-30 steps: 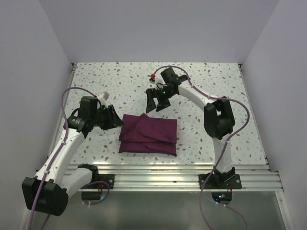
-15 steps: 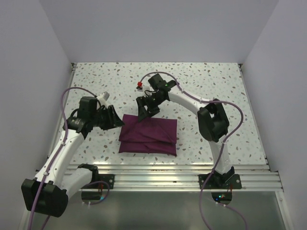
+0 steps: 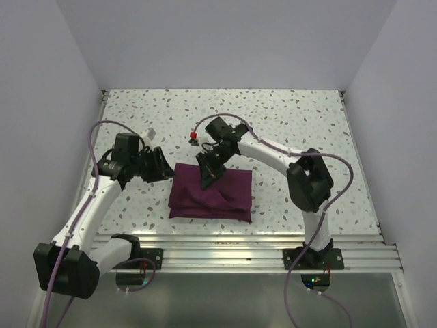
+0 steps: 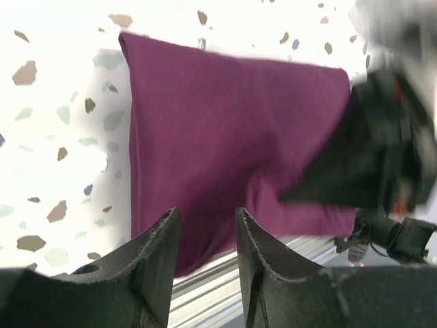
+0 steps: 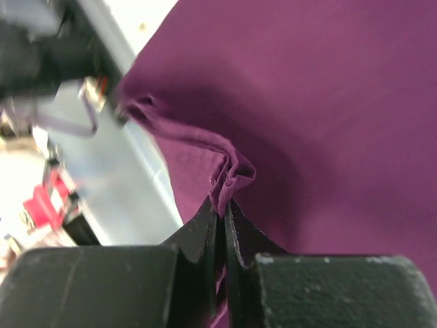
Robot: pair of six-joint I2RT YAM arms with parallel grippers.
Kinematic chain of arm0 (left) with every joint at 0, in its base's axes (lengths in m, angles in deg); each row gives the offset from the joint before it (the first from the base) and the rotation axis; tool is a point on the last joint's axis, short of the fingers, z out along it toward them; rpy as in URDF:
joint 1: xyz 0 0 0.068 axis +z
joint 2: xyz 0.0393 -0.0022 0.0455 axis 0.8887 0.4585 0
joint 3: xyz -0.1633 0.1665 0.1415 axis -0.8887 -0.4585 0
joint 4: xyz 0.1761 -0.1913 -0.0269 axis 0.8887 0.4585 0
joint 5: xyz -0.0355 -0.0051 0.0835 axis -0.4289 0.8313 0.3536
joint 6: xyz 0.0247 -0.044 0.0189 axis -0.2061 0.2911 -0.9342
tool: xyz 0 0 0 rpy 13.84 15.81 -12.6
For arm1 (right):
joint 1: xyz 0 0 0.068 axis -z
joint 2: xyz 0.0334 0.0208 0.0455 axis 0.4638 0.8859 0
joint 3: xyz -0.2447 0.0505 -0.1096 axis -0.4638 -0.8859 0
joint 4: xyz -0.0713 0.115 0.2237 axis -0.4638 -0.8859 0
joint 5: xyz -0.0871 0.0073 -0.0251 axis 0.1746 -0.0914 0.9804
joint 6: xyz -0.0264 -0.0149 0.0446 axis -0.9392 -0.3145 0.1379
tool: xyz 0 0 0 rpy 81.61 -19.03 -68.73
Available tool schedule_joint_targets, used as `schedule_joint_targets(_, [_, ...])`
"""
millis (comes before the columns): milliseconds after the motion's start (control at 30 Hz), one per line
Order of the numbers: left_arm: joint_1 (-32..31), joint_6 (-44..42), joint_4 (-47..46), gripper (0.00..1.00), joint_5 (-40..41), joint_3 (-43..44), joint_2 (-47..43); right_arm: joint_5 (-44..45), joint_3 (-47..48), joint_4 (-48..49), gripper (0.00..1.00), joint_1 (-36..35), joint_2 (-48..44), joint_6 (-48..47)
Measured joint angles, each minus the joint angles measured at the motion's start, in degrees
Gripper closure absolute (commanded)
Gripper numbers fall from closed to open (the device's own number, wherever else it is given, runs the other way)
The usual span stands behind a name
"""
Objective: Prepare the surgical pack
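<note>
Seemingly unwrapping: clenching right gripper (image 5: 222,205) on maroon cloth (image 3: 222,198) fold toward 12 o'clock, with left gripper (image 4: 205,229) parted at 10; next, peel flap clear.

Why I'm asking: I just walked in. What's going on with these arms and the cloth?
The right gripper is shut on a small pinch of the top layer of a deep-maroon folded fabric bundle, which lies on the speckled table. The left gripper is open at the bundle's left edge, holding nothing.
</note>
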Motion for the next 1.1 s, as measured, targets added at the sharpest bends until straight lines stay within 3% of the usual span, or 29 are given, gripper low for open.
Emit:
schedule_joint_targets(100, [0.8,0.0,0.3,0.59,0.0,2.8,2.2,-0.1,-5.5,-1.0,0.96,-3.5,-7.0,0.1])
schedule_joint_targets(167, [1.0,0.0,0.3,0.59,0.0,4.2,3.1,-0.4,-9.5,-1.8,0.89,-6.3,-11.8,0.2])
schedule_joint_targets(200, [1.0,0.0,0.3,0.59,0.0,4.7,3.7,-0.6,-11.7,-1.8,0.72,-7.7,-14.0,0.4])
schedule_joint_targets(300, [1.0,0.0,0.1,0.60,0.0,5.5,5.2,-1.4,-17.9,-2.8,0.48,-12.4,-18.4,1.1])
schedule_joint_targets(467, [1.0,-0.2,0.7,0.63,0.1,5.5,8.8,-0.6,-22.0,-4.9,0.22,-15.3,-18.9,2.1])
schedule_joint_targets(500, [1.0,-0.5,0.9,0.64,0.3,5.5,9.6,-0.1,-22.5,-4.8,0.21,-14.3,-19.5,3.0])
schedule_joint_targets(533, [1.0,-0.6,1.1,0.66,0.6,5.4,10.3,0.6,-23.0,-4.7,0.21,-13.2,-20.3,3.5])
schedule_joint_targets(633, [1.0,-1.0,1.6,0.72,1.6,4.6,12.6,6.0,-24.7,-4.9,0.34,-6.1,-25.2,7.6])
schedule_joint_targets(867, [1.0,-1.0,1.8,0.85,4.4,-0.6,16.5,25.6,-33.6,-5.2,0.61,10.1,-36.5,19.4])
schedule_joint_targets(967, [1.0,-1.0,1.8,0.86,5.9,-2.3,18.7,29.9,-36.5,-4.9,0.79,12.1,-35.2,21.5])
schedule_joint_targets(1100, [1.0,-0.9,1.5,0.87,6.0,-4.1,21.0,32.4,-36.8,-3.6,0.82,12.7,-29.1,22.5])
